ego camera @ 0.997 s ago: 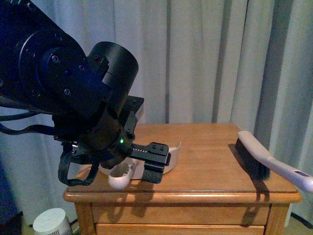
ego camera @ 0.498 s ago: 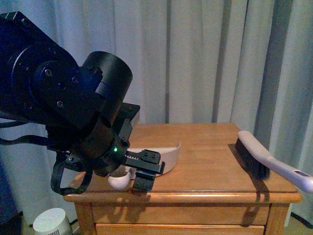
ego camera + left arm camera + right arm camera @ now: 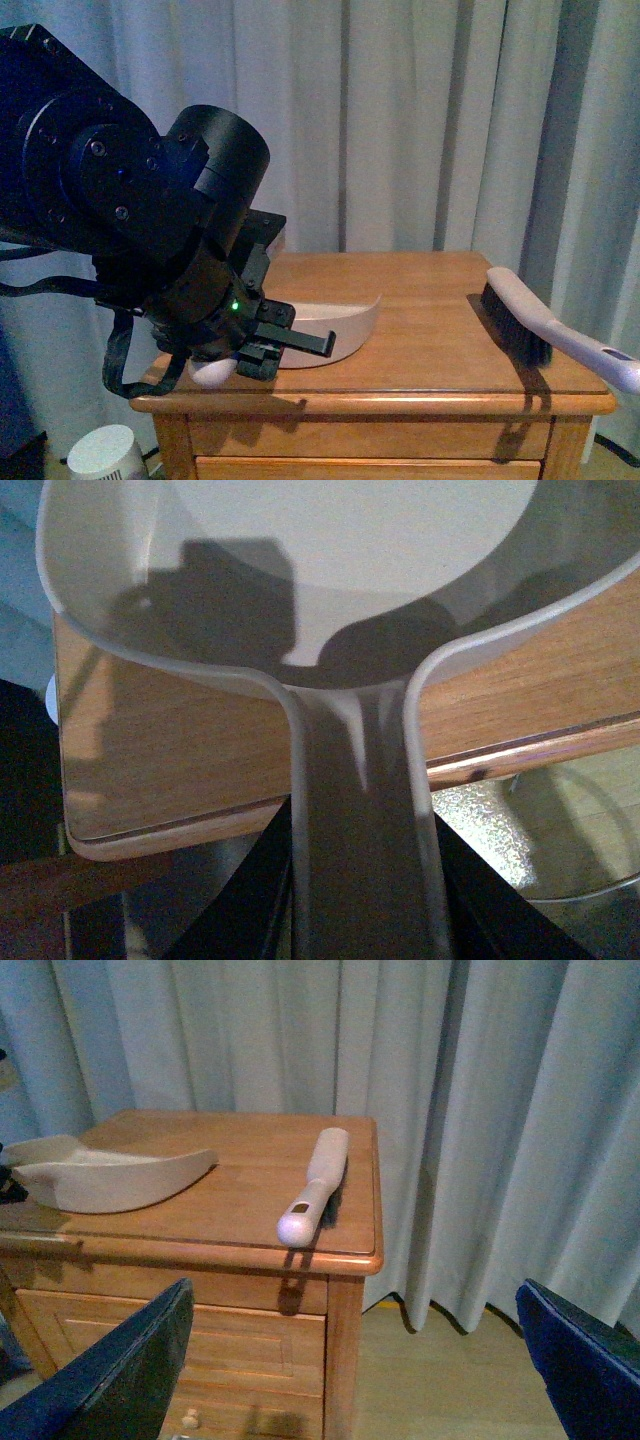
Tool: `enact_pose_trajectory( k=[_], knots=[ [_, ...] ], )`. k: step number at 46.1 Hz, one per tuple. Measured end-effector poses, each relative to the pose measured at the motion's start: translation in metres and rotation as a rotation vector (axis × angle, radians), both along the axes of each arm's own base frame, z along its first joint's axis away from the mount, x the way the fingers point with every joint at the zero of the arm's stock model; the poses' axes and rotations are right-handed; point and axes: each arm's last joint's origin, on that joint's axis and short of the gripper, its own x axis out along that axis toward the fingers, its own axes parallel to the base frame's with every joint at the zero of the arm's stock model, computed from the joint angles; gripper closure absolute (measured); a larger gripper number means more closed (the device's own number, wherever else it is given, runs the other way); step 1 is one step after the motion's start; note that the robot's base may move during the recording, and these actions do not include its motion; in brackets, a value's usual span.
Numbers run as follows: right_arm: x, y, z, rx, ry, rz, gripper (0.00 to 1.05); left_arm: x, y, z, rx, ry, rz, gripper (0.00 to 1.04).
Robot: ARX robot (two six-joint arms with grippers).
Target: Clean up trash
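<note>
Front view: we are clenching our left fingers [image 3: 300, 341] on the dustpan [image 3: 345, 322] handle at 8 o'clock on the counter [image 3: 430, 335] while our right fingers [image 3: 130, 1380] are hanging released.

We're in a home, bedroom by the look: wooden bedside cabinet [image 3: 420, 300] with drawers [image 3: 150, 1325], long pale curtains [image 3: 420, 120] behind.

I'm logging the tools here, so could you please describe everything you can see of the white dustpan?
The dustpan is smooth white plastic: a shallow scoop with a raised curved rim and a channel-shaped handle. It sits on the wooden table near its left front corner, handle jutting over the edge into the left gripper. No trash shows inside.
</note>
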Motion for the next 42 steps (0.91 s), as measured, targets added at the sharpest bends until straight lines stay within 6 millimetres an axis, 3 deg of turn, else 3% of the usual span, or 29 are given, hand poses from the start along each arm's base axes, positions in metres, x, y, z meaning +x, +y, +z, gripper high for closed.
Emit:
enact_pose_trajectory(
  k=[9,14,17,23,29,35,42],
  knots=[
    [0.0,0.0,0.0,0.0,0.0,0.0,0.07,0.002,0.003,0.001,-0.001,-0.007,-0.003,0.77],
    [0.0,0.0,0.0,0.0,0.0,0.0,0.07,0.004,0.009,0.012,-0.019,-0.049,-0.016,0.77],
    [0.0,0.0,0.0,0.0,0.0,0.0,0.07,0.003,0.013,0.026,-0.033,-0.106,-0.024,0.77],
    [0.0,0.0,0.0,0.0,0.0,0.0,0.07,-0.008,0.034,0.083,-0.108,-0.284,-0.061,0.77],
    [0.0,0.0,0.0,0.0,0.0,0.0,0.07,-0.041,0.06,0.128,-0.143,-0.459,-0.152,0.77],
    [0.0,0.0,0.0,0.0,0.0,0.0,0.07,-0.085,0.088,0.145,-0.134,-0.576,-0.283,0.77],
    [0.0,0.0,0.0,0.0,0.0,0.0,0.07,-0.12,0.112,0.153,-0.123,-0.646,-0.342,0.77]
  ],
)
